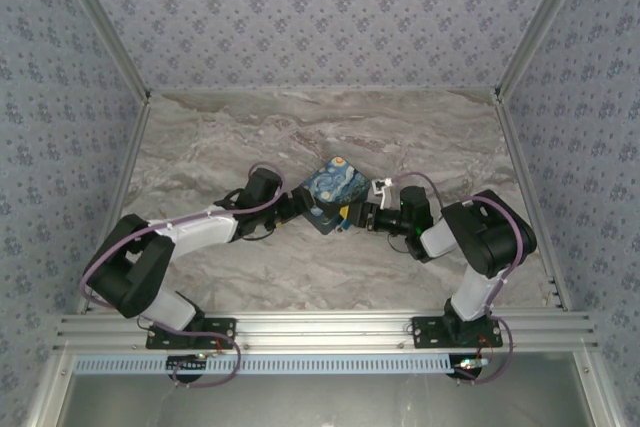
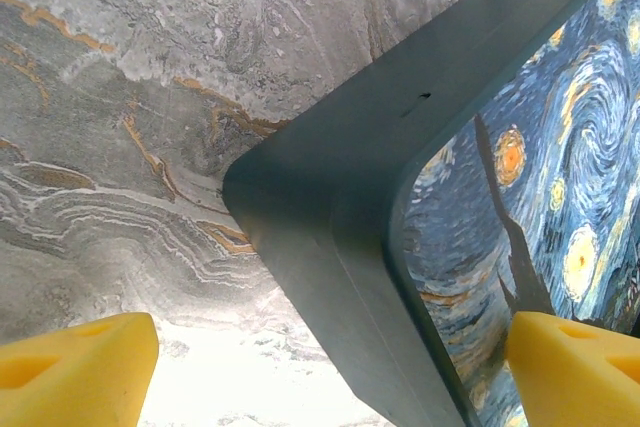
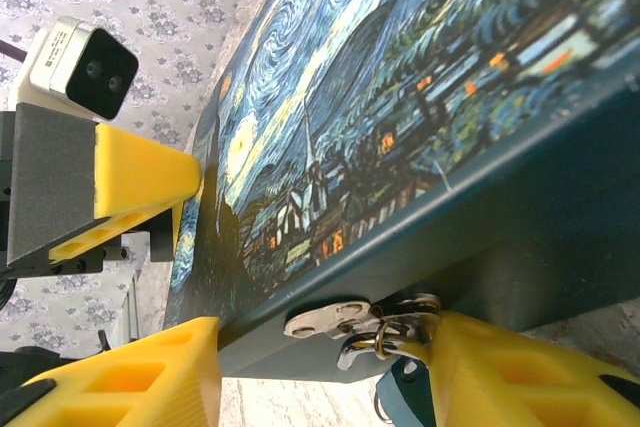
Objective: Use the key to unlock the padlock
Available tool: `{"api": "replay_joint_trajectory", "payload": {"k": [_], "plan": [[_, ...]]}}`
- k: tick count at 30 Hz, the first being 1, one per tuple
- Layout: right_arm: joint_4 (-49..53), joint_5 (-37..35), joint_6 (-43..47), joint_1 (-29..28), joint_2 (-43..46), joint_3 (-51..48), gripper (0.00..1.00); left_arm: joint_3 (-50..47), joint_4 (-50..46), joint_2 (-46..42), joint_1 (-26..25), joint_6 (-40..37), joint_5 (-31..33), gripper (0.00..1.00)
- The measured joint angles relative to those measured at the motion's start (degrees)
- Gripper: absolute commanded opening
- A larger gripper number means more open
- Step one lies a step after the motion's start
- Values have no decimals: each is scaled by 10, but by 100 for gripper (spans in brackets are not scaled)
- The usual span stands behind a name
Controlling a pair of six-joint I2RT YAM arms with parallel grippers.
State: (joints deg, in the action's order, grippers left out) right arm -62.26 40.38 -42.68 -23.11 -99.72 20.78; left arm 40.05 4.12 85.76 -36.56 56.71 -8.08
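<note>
Marble worktop [image 1: 250, 137]. Painting-print box [image 1: 333, 187] lay mid-worktop between both arms. Left fingers [image 2: 80, 367] stood wide apart astride one box corner, gripping nothing. Right fingers [image 3: 130, 377] stood apart, flanking the silvery hasp [image 3: 328, 319]. Padlock [image 3: 400, 393] hung there.

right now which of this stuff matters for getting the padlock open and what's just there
For the job: padlock below the latch of the box; right gripper, open around that latch; left gripper, open astride the box's corner; key, cannot tell it from the latch's metal bits.
Just there: marble table, patterned walls.
</note>
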Motion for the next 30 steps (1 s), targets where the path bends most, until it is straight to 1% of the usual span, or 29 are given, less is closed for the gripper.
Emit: {"api": "replay_joint_trajectory", "payload": {"k": [10, 19, 23, 25, 30], "plan": [[7, 15, 0, 5, 4, -7, 41, 0, -5, -2, 0, 0, 2, 90], [25, 12, 2, 5, 6, -10, 32, 0, -7, -3, -2, 0, 4, 90], [29, 12, 3, 5, 6, -11, 32, 0, -7, -3, -2, 0, 4, 90], [29, 12, 3, 6, 7, -11, 35, 0, -7, -3, -2, 0, 4, 90], [29, 16, 3, 9, 10, -12, 38, 0, -9, -5, -2, 0, 5, 90]]}}
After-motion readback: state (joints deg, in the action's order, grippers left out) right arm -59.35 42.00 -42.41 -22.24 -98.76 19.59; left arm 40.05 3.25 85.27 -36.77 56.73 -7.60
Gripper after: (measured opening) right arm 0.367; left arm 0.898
